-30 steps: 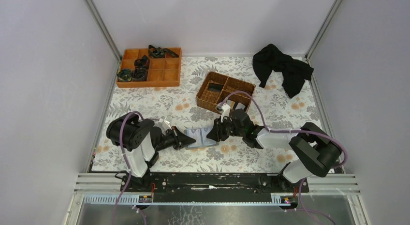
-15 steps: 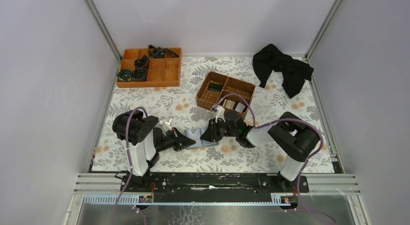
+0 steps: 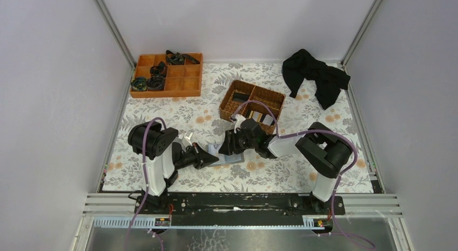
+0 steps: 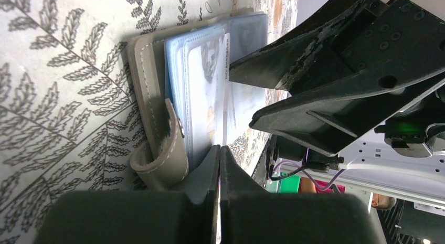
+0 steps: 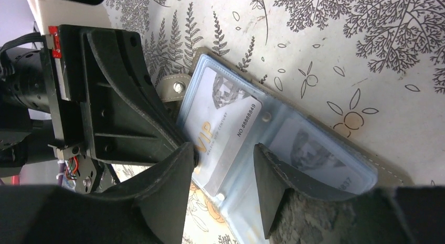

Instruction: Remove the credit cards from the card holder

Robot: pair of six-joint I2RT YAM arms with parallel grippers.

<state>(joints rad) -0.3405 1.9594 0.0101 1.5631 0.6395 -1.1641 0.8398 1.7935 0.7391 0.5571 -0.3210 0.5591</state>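
The left gripper [image 4: 219, 149] has its fingers pressed flat together. Their tips are at the edge of the open card holder [image 4: 147, 76], but whether they pinch a sleeve I cannot tell. Facing it, the right gripper [image 5: 224, 152] stands wide, its fingers straddling a pale credit card [image 5: 225, 115] inside a clear sleeve. A second card [image 5: 312, 149] lies outside one finger. Just beyond the right gripper sits a wicker basket [image 3: 224, 108]. Far past the left gripper is an orange tray [image 3: 189, 83], and far beyond the right gripper lies a black cloth [image 3: 316, 75].
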